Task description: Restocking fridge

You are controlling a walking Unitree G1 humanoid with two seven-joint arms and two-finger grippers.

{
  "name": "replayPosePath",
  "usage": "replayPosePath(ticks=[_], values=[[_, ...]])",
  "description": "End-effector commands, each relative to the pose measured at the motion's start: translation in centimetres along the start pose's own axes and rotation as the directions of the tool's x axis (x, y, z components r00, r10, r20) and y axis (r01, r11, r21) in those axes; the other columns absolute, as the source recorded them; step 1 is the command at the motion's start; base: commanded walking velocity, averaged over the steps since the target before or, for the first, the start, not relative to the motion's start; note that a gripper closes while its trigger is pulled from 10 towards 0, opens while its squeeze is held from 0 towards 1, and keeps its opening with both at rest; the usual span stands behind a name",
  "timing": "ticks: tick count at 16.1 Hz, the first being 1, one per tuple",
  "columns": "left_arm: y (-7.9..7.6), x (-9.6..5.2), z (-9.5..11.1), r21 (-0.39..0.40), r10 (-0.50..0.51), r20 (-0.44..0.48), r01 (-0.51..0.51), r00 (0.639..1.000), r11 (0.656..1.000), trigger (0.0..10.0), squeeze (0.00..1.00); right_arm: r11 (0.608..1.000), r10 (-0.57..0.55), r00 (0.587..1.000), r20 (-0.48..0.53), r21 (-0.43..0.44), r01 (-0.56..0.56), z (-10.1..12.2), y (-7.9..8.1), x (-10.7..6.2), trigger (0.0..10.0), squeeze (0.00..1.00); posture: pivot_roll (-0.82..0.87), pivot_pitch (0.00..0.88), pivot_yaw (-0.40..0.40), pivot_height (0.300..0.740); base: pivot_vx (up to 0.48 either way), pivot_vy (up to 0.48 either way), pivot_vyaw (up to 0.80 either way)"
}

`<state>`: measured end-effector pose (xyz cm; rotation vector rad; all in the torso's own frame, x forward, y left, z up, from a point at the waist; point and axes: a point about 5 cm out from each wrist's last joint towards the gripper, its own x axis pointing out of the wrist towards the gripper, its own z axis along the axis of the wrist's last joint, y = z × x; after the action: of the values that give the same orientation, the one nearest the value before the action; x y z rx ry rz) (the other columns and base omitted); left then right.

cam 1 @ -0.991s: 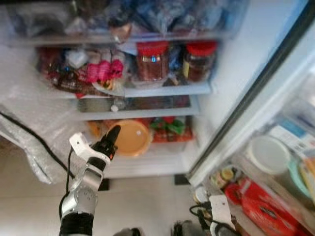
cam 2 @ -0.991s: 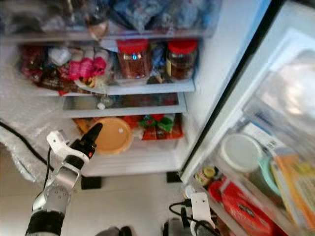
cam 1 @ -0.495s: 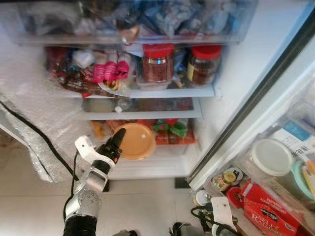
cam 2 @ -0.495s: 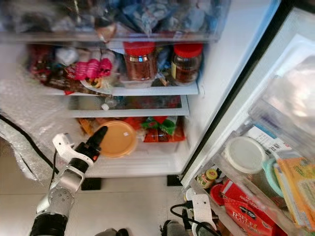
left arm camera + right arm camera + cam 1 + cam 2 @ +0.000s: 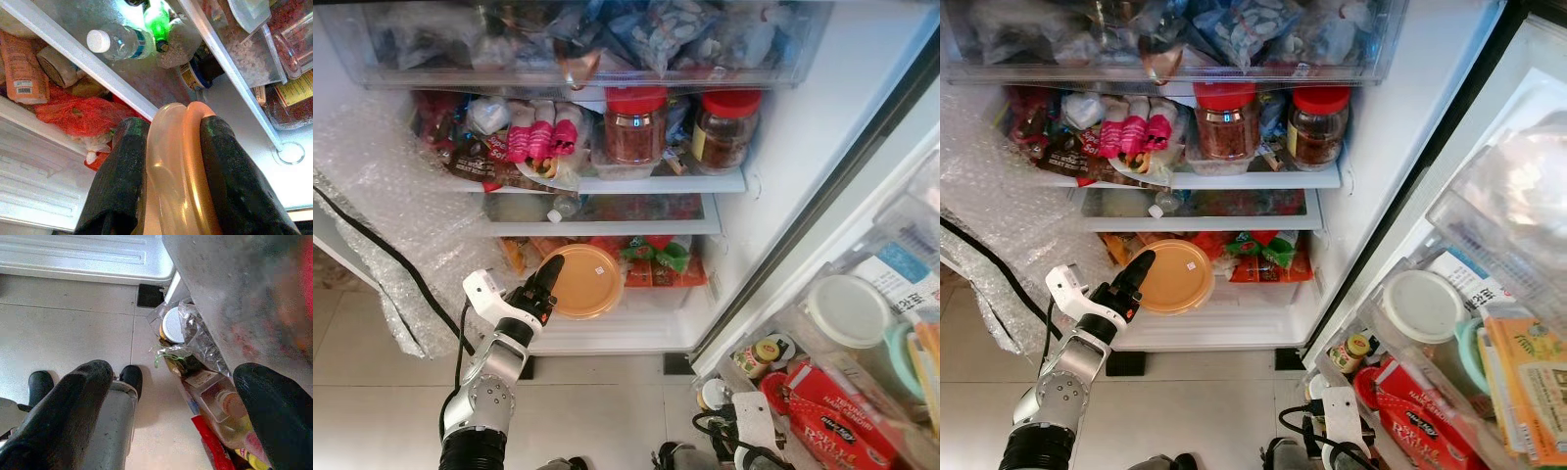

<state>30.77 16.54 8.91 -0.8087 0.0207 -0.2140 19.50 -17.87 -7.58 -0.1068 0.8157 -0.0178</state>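
In the head views, an open fridge [image 5: 773, 147] is seen from above, its shelves crowded. Two red-lidded jars [image 5: 633, 125] are stood side by side on a middle shelf, with pink packets [image 5: 533, 137] to their left. A water bottle [image 5: 563, 205] is laid on the narrow shelf below. A round orange container [image 5: 582, 281] is held on edge at the front of the bottom compartment, just before red and green packets [image 5: 651, 257]. The left gripper [image 5: 540, 284] is raised to the container's left rim. Bubble wrap [image 5: 382, 215] and a black cable [image 5: 386, 259] are draped along the fridge's left side. The door shelf [image 5: 1430, 362] at the right is packed with a white-lidded tub [image 5: 1422, 305] and red cartons [image 5: 1420, 416].

In the left wrist view, the container's rim is seen pinched between the two black fingers [image 5: 122, 171], which are pressed against either side of it. Behind it, the water bottle and a red net bag [image 5: 78, 115] are visible.

In the right wrist view, the right gripper [image 5: 166, 416] is held low over a tiled floor [image 5: 63, 328], its fingers [image 5: 63, 416] spread wide apart with nothing between them. Jars and packets of the door shelf are seen beyond.
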Motion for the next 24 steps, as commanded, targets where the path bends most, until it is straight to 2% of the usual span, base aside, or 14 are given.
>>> replayPosePath(ticks=[1,20,24], values=[[-0.38,0.04,0.12,0.003,-0.015,0.001,0.015,1.000,1.000,10.0,0.00,1.000,0.002,0.999,-0.038,-0.002,-0.002,-1.16,0.09,-0.32,10.0,0.00,-0.10,0.223,-0.010,0.740,0.000,0.000,0.00],[-0.62,0.11,0.06,0.004,-0.019,0.006,0.019,1.000,1.000,10.0,0.00,1.000,-0.007,0.999,-0.050,-0.009,0.007,-1.06,0.10,-0.23,10.0,0.00,-0.10,0.230,-0.012,0.740,0.000,0.000,0.00],[-0.59,0.11,0.04,0.005,-0.017,0.006,0.017,1.000,1.000,10.0,0.00,1.000,-0.008,0.998,-0.059,-0.009,0.007,-1.18,0.08,-0.25,10.0,0.00,-0.10,0.230,-0.012,0.706,0.000,0.000,0.00]])
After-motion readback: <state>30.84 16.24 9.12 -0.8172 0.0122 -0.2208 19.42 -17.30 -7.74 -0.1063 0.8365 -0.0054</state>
